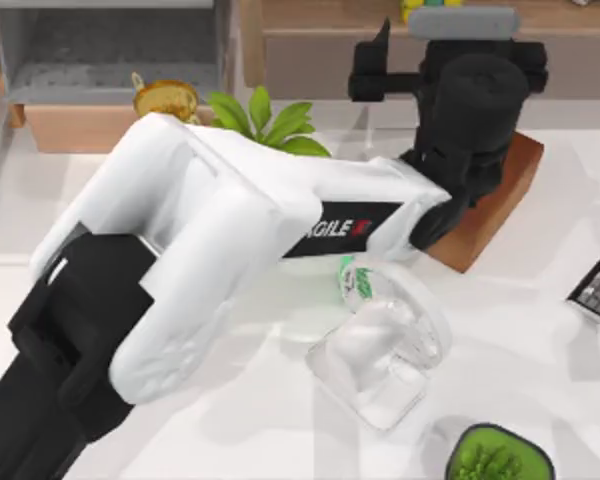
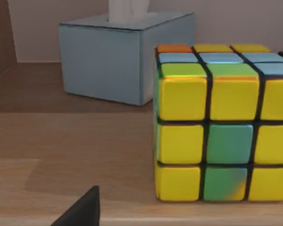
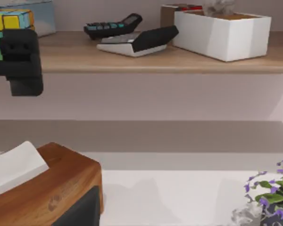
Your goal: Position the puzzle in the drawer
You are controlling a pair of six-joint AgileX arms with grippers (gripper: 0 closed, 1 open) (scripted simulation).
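Reaching my left arm across the table toward the back shelf [image 1: 380, 20]; left gripper [image 1: 380, 55] sits at the shelf edge, near the puzzle [image 2: 221, 125]; puzzle stands on the shelf board, just beside a pale blue tissue box [image 2: 118, 56], not lifted. In the left wrist view the cube's yellow-green face is close ahead, one dark fingertip [image 2: 82, 209] low in front and apart from it; can't tell how wide my left fingers are. In the right wrist view the left gripper [image 3: 19, 61] hangs in front of the puzzle [image 3: 9, 23] at the shelf lip; contact not clear from there.

Drawer [image 1: 110, 60] is at the top view's far left, pulled open, grey inside, tan front panel [image 1: 80, 125]; nothing of the puzzle in it.

Progress, my read: early; approach roughly lined up; grasp not confirmed; lift, carry across to the drawer, and release all left.

Right arm parked near the wooden tissue box [image 3: 47, 183]; one dark finger [image 3: 82, 209] shows low in its wrist view; can't tell its opening.
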